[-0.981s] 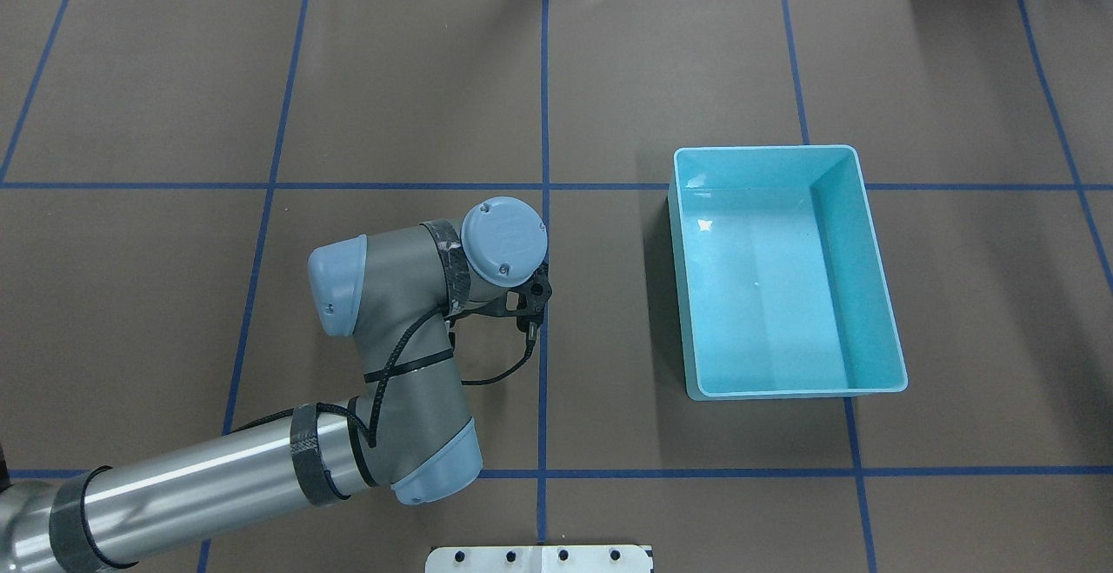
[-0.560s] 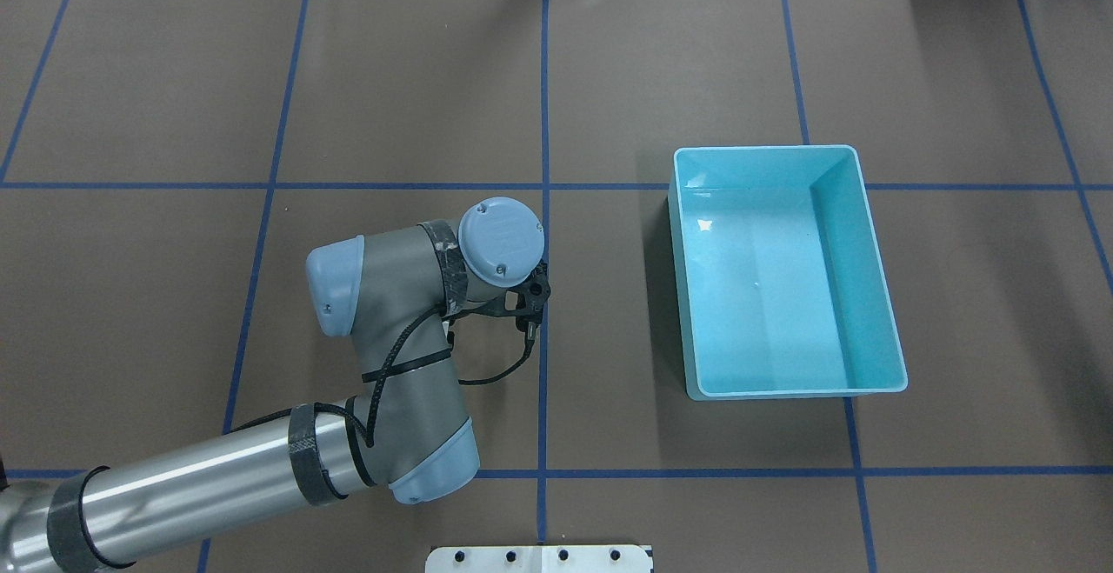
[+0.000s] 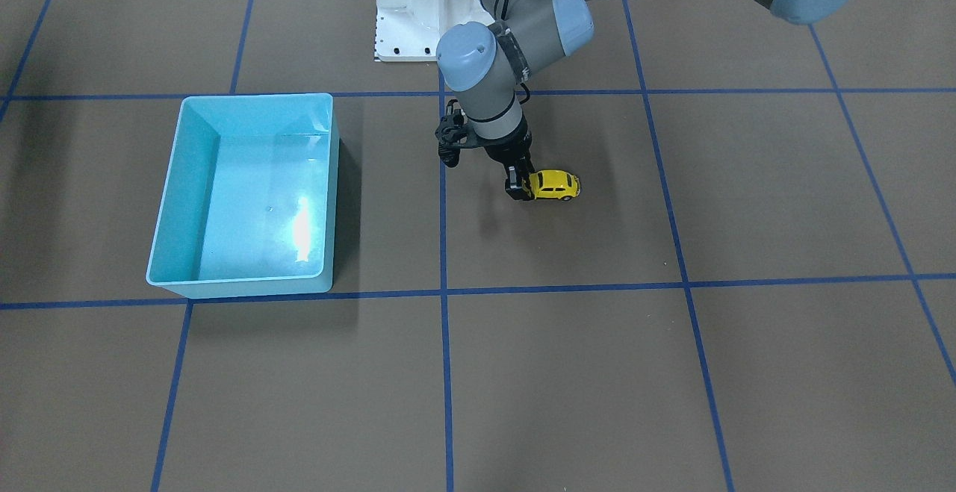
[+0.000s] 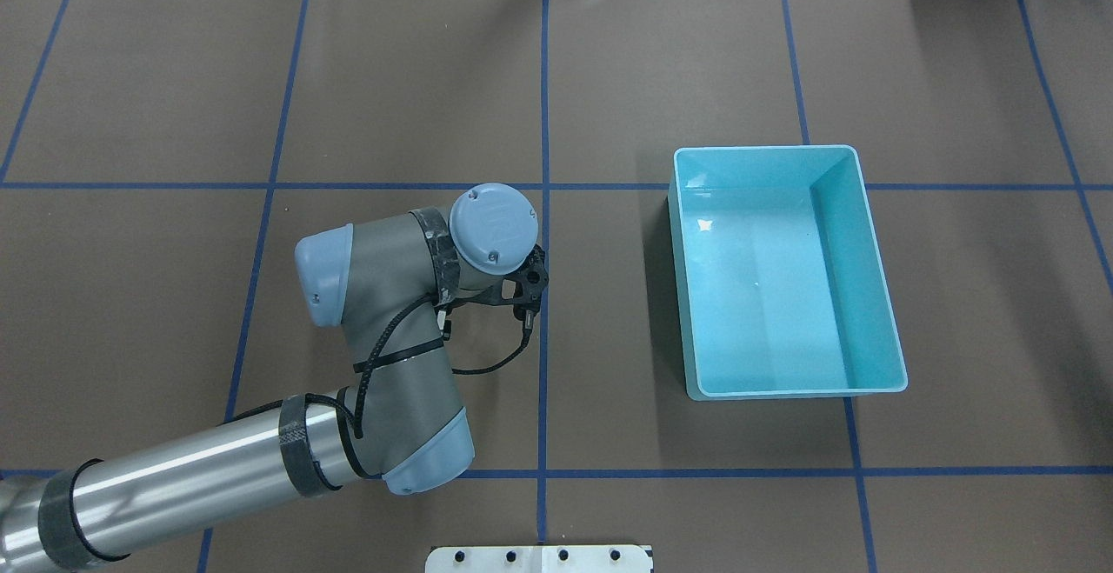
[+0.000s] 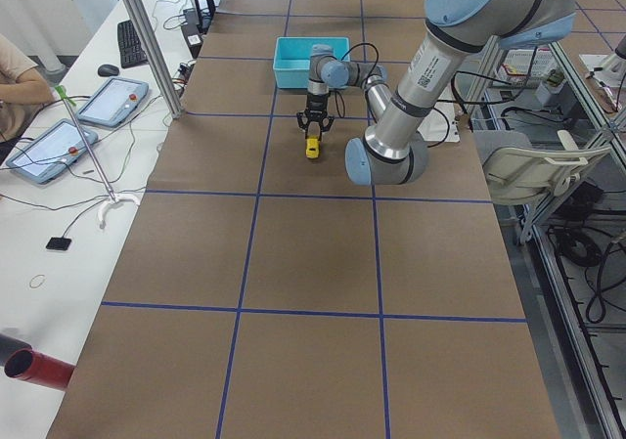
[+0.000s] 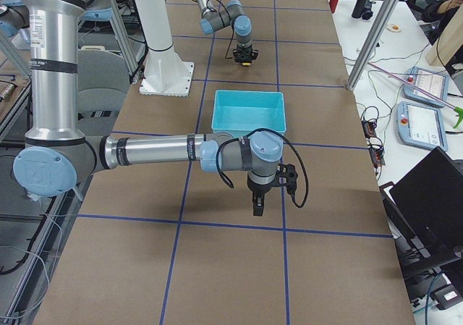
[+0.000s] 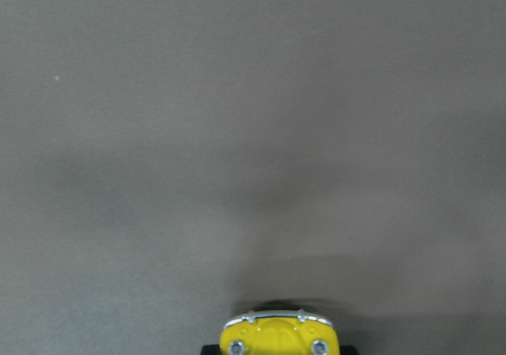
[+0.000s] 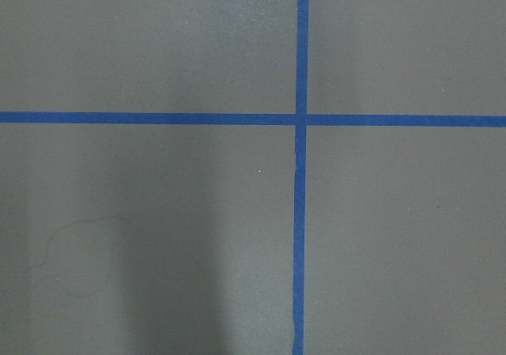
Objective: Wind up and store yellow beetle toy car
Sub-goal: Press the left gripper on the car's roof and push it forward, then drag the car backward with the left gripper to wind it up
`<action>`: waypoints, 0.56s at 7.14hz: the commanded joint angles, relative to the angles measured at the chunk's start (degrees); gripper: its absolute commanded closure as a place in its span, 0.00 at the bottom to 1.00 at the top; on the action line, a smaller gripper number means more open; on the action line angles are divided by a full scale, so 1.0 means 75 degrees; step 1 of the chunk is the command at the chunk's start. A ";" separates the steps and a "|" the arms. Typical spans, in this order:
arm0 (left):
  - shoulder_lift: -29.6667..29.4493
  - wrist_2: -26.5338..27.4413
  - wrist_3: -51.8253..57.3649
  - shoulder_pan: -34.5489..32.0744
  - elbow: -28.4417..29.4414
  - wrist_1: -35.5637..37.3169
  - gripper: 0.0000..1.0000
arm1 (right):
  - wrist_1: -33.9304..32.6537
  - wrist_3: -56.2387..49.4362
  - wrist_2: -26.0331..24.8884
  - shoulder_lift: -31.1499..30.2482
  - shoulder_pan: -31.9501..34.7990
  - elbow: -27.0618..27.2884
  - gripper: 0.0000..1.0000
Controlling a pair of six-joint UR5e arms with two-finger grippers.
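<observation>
The yellow beetle toy car (image 3: 556, 184) is low over the brown table mat, left of the centre tape line from my side. My left gripper (image 3: 523, 187) points down at a slant and is shut on one end of the car. I cannot tell whether its wheels touch the mat. The left wrist view shows the car's chrome-trimmed end (image 7: 278, 338) at the bottom edge. In the overhead view my left arm (image 4: 487, 229) hides the car. The light blue bin (image 4: 765, 149) stands empty to the right. My right gripper (image 6: 257, 208) shows only in the exterior right view, hanging over bare mat; I cannot tell if it is open or shut.
The bin also shows in the front-facing view (image 3: 239, 96), about a grid cell from the car. The white robot base plate (image 3: 407, 22) is behind my left arm. Blue tape lines (image 8: 303, 119) cross under my right wrist. Operators' desks with tablets (image 5: 108, 102) line the table's far side.
My left wrist has moved a little to the left and away from me in the overhead view, away from the bin. The bin has not moved.
</observation>
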 commanded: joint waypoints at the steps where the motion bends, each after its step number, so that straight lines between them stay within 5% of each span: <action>1: 0.0438 -0.0625 0.0007 -0.0689 -0.0671 -0.0011 1.00 | 0.0000 -0.0002 0.0000 0.0009 -0.0005 0.0009 0.00; 4: 0.1118 -0.1847 0.0425 -0.1476 -0.1003 -0.0735 1.00 | 0.0000 -0.0002 0.0000 -0.0003 -0.0005 0.0009 0.00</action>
